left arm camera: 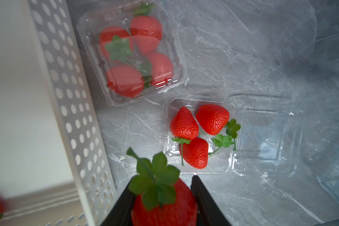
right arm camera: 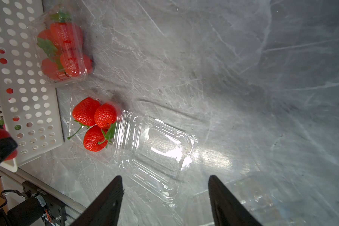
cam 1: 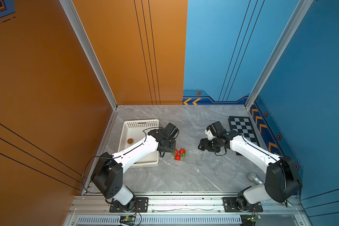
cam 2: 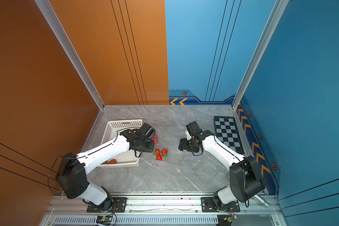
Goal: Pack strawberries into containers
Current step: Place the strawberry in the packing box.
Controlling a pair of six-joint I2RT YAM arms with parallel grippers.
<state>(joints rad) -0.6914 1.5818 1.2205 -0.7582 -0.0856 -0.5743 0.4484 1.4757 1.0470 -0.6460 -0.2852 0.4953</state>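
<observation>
A: Far left, the white basket [cam 1: 139,125] with a loose strawberry [cam 1: 130,141]. Just beside it, the left gripper [left arm camera: 162,187] is clamped on another berry [left arm camera: 164,213]!

B: Then the closed container [left arm camera: 179,58], four inside. Next, the open container [left arm camera: 217,166] with three strawberries [left arm camera: 184,123]. Finally the right gripper [right arm camera: 164,177], jaws apart over the marble table [right arm camera: 243,78].

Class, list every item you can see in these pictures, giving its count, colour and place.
strawberries: three, red, in the open container; four in the closed container; some in the basket; one held.
containers: three, clear: closed container beside the basket, open container next to it, third container nearer the right arm.
basket: one, white, table's left.
checkerboard: one, black-grey, far right.
metal cylinder: one, silver, by right arm's base.
table: one, grey marble.
left gripper: black, shut on a strawberry.
right gripper: black, open.
</observation>
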